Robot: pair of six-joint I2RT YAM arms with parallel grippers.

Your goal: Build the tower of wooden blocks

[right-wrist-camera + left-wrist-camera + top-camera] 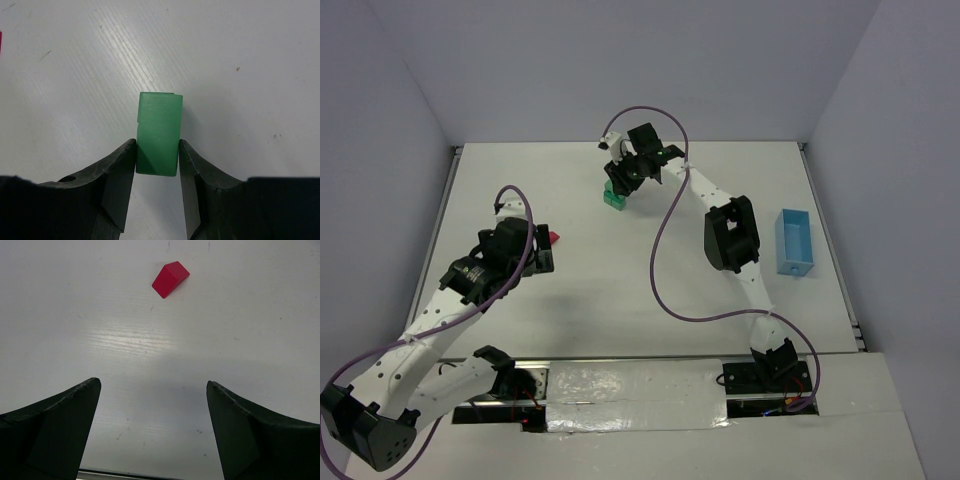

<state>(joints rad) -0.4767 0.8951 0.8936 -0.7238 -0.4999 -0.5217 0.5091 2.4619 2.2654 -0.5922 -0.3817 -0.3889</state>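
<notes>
A green block [158,135] stands on the white table, and my right gripper [157,150] is shut on it, one finger pressed to each side of its lower half. From above, that gripper [623,182] hangs over green blocks [614,199] at the far middle of the table; how many there are I cannot tell. The red wedge [170,279] lies on its side ahead of my left gripper [152,385], which is wide open with only bare table between its fingers. In the top view the wedge [554,237] lies just past the left gripper [542,253].
A light blue tray [794,242] sits at the right side of the table, beside the right arm's elbow [730,232]. Purple cables loop over both arms. Walls close the table in at the far side and on the left and right.
</notes>
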